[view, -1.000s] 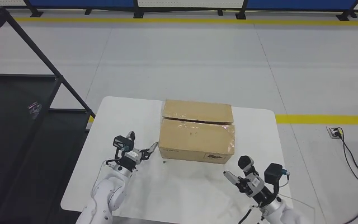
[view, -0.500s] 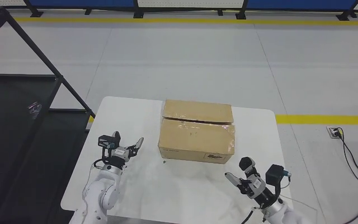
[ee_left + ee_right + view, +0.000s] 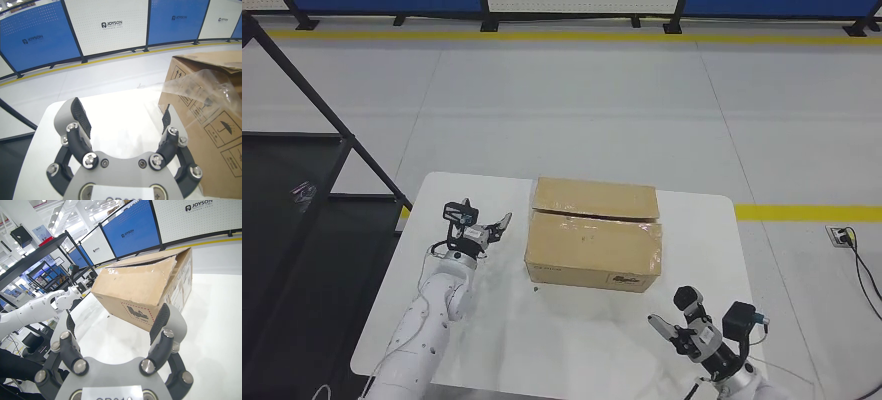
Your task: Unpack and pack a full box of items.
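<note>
Box [image 3: 592, 235] sits on the table [image 3: 492, 340] toward the far edge, flaps roughly shut, top seam torn. Clear tape [image 3: 196, 85] peels loose off its left end. Left gripper [image 3: 489, 222] is wide open and empty, just beside that end, not touching. Right gripper [image 3: 670, 312] is wide open and empty, over the table's near right corner, apart from the box. Small dark speck [image 3: 535, 289] on the table by the box front.

There are one table [image 3: 572, 330], one cardboard box [image 3: 592, 240], one loose strip of clear tape [image 3: 198, 85], one small dark speck [image 3: 535, 289] and two tools, a left tool [image 3: 121, 108] and a right tool [image 3: 117, 311].
</note>
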